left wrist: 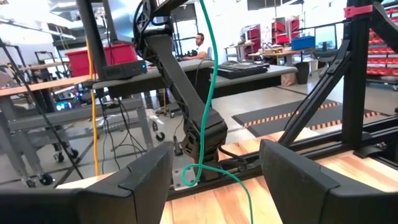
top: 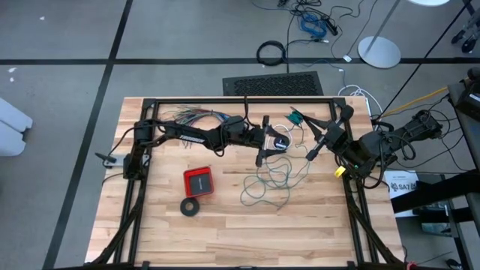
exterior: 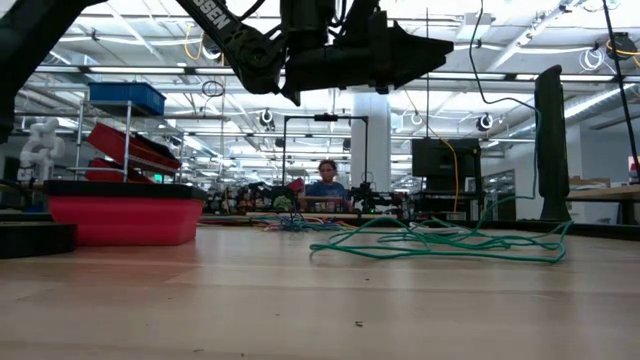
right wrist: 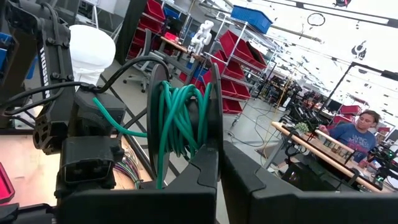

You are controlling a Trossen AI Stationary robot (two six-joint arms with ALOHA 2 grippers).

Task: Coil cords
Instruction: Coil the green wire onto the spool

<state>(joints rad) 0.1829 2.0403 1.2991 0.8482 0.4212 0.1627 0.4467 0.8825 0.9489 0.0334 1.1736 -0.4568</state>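
The teal wire lies partly as a loose tangle [top: 268,182] [exterior: 440,240] on the table's middle. From there it rises to a small coil [right wrist: 180,118] on a spool in my right gripper [top: 313,152], which is shut and held level above the table's right half. One strand [left wrist: 211,81] passes between the open fingers of my left gripper [top: 264,140] [left wrist: 214,180]; I cannot tell whether it touches them. The white cord [top: 283,127] with its black round piece [top: 280,142] lies just below the left gripper. My right gripper carries several turns of the teal wire [right wrist: 186,134] wound on a small black spool at the tips of its shut fingers [right wrist: 214,124]. The fingers lie level, well above the table. The coil hides whether a strand is pinched between the pads. One strand [right wrist: 115,121] leads off slack toward the left arm.
A fanned bundle of many-coloured wires [top: 199,115] lies at the far left. A red box [top: 199,181] and a black ring [top: 190,207] sit left of the tangle. The black frame's rails [top: 240,100] border the table. A person sits at a bench far behind.
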